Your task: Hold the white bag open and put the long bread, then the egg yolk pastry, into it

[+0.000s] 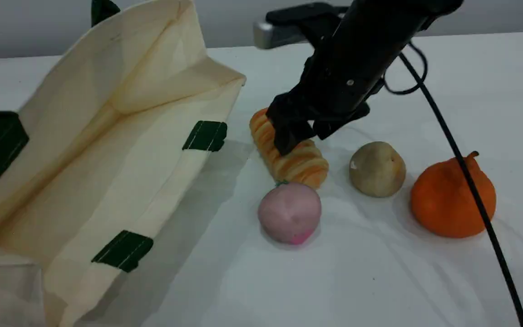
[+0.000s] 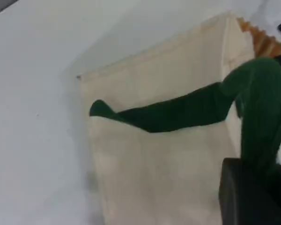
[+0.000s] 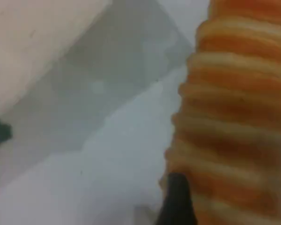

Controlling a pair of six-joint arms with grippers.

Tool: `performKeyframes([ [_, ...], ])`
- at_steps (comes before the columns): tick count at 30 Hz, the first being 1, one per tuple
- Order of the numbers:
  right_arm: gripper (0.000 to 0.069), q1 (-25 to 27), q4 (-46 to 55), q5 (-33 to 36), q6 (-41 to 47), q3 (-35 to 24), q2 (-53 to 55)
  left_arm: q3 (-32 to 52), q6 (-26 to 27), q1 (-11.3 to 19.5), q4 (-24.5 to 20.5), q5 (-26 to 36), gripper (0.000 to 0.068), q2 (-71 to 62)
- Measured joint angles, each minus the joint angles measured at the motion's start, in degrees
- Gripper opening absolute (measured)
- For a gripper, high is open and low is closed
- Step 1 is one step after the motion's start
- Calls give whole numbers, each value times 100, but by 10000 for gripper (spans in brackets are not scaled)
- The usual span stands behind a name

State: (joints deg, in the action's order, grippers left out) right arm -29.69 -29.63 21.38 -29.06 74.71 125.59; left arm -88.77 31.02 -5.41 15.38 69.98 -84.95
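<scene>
- The white bag (image 1: 107, 91) fills the left of the table (image 1: 379, 281), its near corner at the front edge of the scene view. It lies on one side with the mouth facing right, the upper wall lifted so the cream inside shows. Two dark green handle patches (image 1: 205, 135) sit on the lower lip.
- The pink ball (image 1: 289, 212) with a green tip is the nearest food. It lies just in front of the loaf's near end, touching it or very nearly.
- The orange fruit (image 1: 447, 197) with a stem sits at the right, with a black cable (image 1: 502, 254) crossing in front of it.
- The egg yolk pastry (image 1: 377, 169) rests on the table between the fruit and the loaf, apart from both and outside the bag.
- The long bread (image 1: 300, 165) lies on the table just right of the bag's mouth, running near to far.
- The right gripper (image 1: 307, 137) is down over the loaf's middle with its fingers spread wide astride it. In the right wrist view one fingertip (image 3: 177, 201) lies against the loaf's side. I cannot tell whether the fingers clamp it or only bracket it.
- Farthest back, the green strap handle (image 2: 187, 110) rises from the bag's upper wall to the left gripper (image 2: 253, 197), which is clamped on it.
</scene>
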Motion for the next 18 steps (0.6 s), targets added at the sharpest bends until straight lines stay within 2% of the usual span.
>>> performKeyframes([
  [10,479,-13,8,-123,0,178,262,0,0,0,0,0,86,0],
  [13,422,-13,51,-133,0,178,262,0,0,0,0,0,86,0],
  [18,256,-13,154,-76,0,178,262,0,0,0,-5,0,86,0],
])
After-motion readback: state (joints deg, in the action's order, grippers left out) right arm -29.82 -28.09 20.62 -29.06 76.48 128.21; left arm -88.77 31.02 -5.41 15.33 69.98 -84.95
